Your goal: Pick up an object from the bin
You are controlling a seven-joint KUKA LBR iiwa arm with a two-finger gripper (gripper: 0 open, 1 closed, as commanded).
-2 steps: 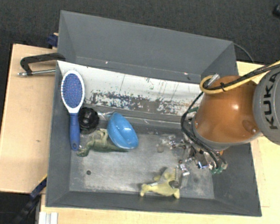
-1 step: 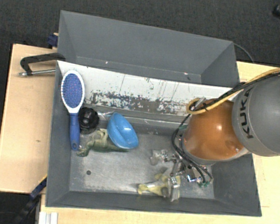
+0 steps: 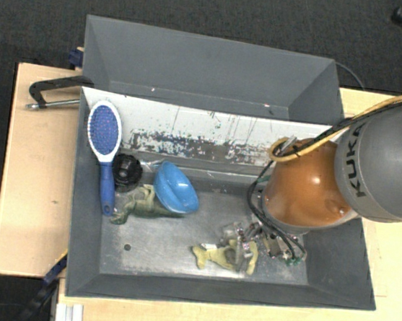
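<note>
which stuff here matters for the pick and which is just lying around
In the job: grey metal bin; gripper, low at its near right; small pale yellow-green crumpled thing beside it.
Lying about, at the left: blue oval hairbrush; black round cap; blue plastic scoop; olive-green floppy thing.

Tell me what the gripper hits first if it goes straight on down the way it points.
Probably the small yellowish-olive thing lying at the front right of the bin, just beneath the gripper. Depth is unclear, so they may already touch.
</note>
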